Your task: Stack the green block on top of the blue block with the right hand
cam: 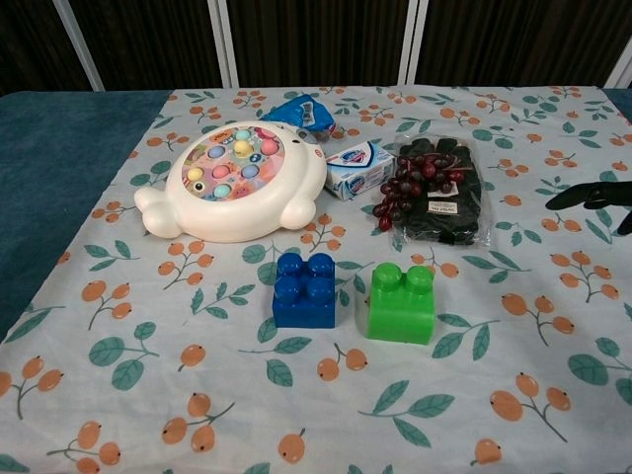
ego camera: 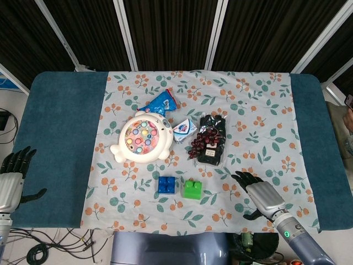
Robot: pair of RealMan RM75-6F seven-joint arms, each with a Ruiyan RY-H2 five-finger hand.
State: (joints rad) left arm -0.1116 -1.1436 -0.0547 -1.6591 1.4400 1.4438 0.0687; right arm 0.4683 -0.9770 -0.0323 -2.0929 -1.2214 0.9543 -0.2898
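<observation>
The green block (ego camera: 192,189) (cam: 400,302) stands on the flowered cloth near the table's front, just right of the blue block (ego camera: 166,185) (cam: 305,288), with a small gap between them. My right hand (ego camera: 259,195) hovers to the right of the green block, fingers spread and holding nothing; only its dark fingertips (cam: 592,195) show at the right edge of the chest view. My left hand (ego camera: 12,176) hangs off the table's left front edge, fingers apart and empty.
Behind the blocks lie a white round fishing toy (ego camera: 141,139), a bunch of dark red grapes (ego camera: 209,140) on a bagged black item, a small soap packet (ego camera: 184,128) and a blue wrapper (ego camera: 160,103). The flowered cloth (ego camera: 248,116) covers the middle of the blue table (ego camera: 60,121).
</observation>
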